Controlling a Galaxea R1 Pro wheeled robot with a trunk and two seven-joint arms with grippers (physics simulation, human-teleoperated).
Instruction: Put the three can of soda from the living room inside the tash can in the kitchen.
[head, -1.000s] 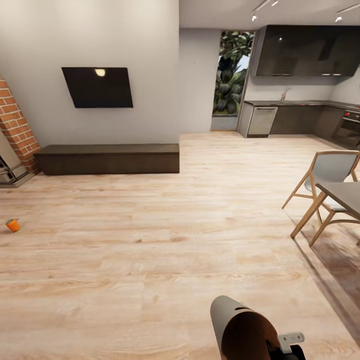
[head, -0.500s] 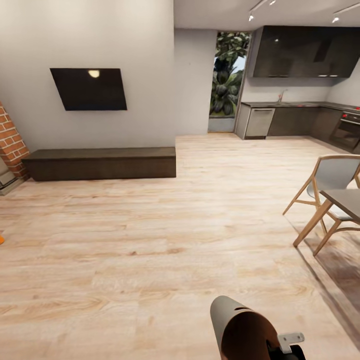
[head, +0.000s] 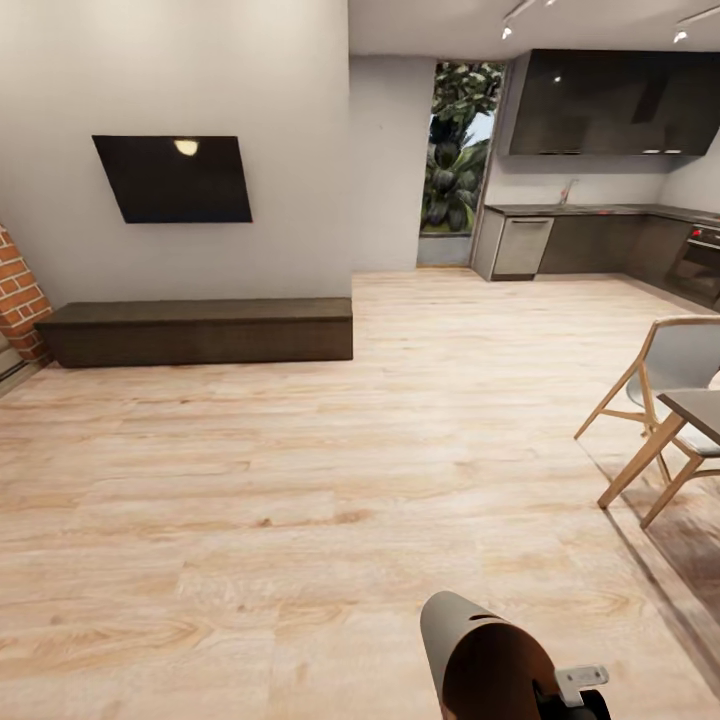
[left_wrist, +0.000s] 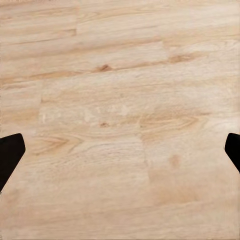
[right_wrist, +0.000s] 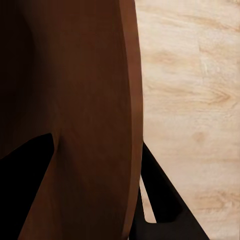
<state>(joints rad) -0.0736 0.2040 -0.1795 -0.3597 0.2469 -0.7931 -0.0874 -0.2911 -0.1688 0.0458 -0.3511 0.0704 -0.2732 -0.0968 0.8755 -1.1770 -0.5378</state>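
Note:
The tash can (head: 478, 655), pale grey outside and copper-brown inside, lies tilted at the bottom of the head view with its mouth toward me. My right gripper (head: 578, 697) is shut on its rim. In the right wrist view one finger (right_wrist: 27, 170) is inside the copper wall (right_wrist: 80, 75) and the other outside it. My left gripper (left_wrist: 120, 150) hangs open over bare wood planks, nothing between its fingers. The cans of soda are out of view. The kitchen (head: 600, 235) lies far ahead at the right.
A low dark bench (head: 200, 330) runs along the wall under a black TV (head: 172, 178). The brick fireplace (head: 15, 295) is at the left edge. A wooden chair (head: 670, 385) and a table corner (head: 700, 410) stand at the right. Wood floor (head: 330, 480) stretches ahead.
The room ahead has come a little closer, so the camera moved. An orange can on the floor at the left slid out of the picture. The bin stays held the same way.

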